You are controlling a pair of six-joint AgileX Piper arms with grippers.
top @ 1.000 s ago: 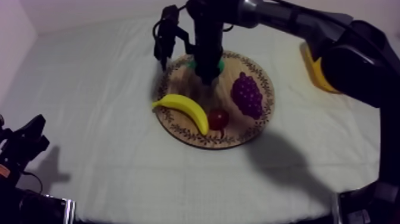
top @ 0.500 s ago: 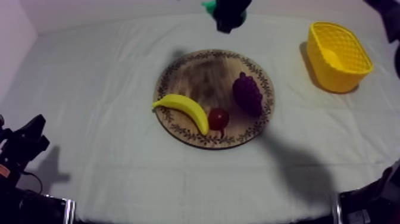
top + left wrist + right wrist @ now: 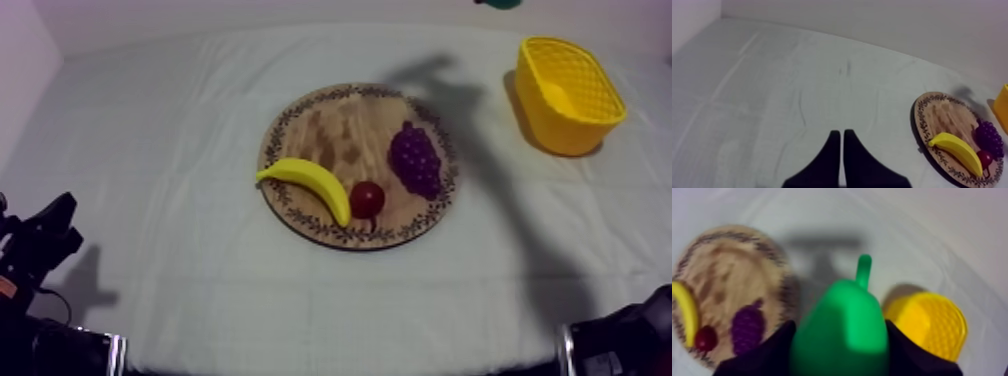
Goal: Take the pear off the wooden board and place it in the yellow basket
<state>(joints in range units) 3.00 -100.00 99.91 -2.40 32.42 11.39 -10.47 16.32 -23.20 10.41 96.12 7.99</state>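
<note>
Clamped tight on the pear (image 3: 844, 313) with the right pincer (image 3: 839, 338), black fingers (image 3: 764, 355) pressed to either flank of the fruit, stem pointing away from the wrist. Held high over the counter (image 3: 200, 290), touching nothing but those fingers (from overhead, just a sliver of green at the far edge). Not on the board, not yet in the basket.

Down below that pincer, off to one side: the yellow basket (image 3: 932, 325), upright on the cloth (image 3: 772, 90). Off to its other side, also well below: the wooden board (image 3: 722, 273) with the patterned rim. Lying on the board, a banana (image 3: 684, 310), a small red fruit (image 3: 706, 338) just beside the banana's end, and grapes (image 3: 747, 330) near the red fruit on the basket side.

Parked low at the near corner of the counter with the left pincer (image 3: 841, 136), fingers squeezed together into a narrow wedge, gripping nothing. Straight ahead of it, bare cloth. Farther ahead and toward the other arm's side, well apart from this pincer, the board with its three fruits, and past that an edge of the basket.
</note>
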